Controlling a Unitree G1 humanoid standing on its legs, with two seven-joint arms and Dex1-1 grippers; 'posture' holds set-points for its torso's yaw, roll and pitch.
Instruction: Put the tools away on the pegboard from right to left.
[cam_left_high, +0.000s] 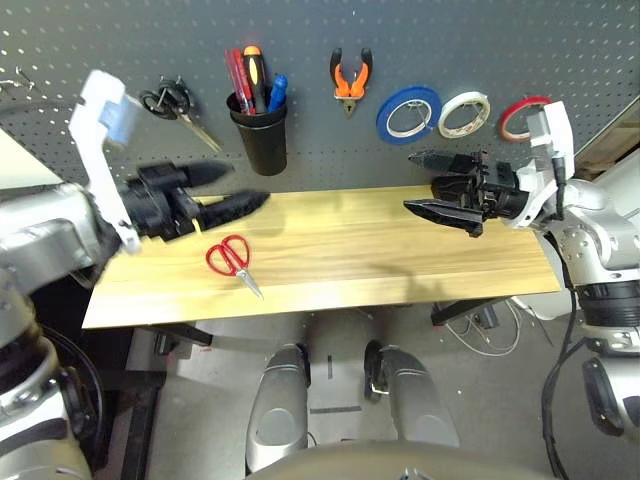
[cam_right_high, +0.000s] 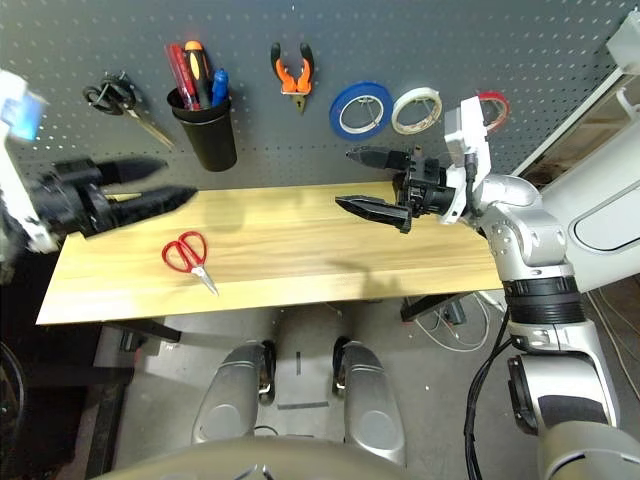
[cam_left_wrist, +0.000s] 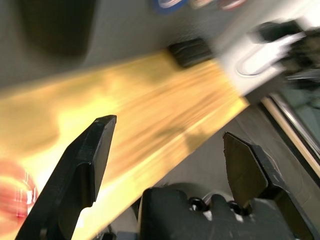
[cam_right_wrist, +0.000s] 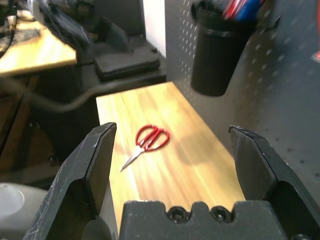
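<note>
Red-handled scissors (cam_left_high: 231, 259) lie flat near table's (cam_left_high: 400, 270) left end, last tool off pegboard (cam_left_high: 330, 30). Left gripper (cam_left_high: 222, 189) and right gripper (cam_left_high: 425, 182) both gape empty; thin blades risk slipping when pinched.

Red-handled scissors (cam_left_high: 230, 256) on a pale yellow wood table (cam_left_high: 380, 260), dark grey pegboard (cam_left_high: 420, 40) dotted with tiny holes. Orange-handled pliers (cam_left_high: 350, 80), black cup (cam_left_high: 259, 130), blue tape roll (cam_left_high: 408, 112), white one (cam_left_high: 463, 113), thin red tape ring (cam_left_high: 520, 115), black-handled scissors (cam_left_high: 170, 102).
</note>
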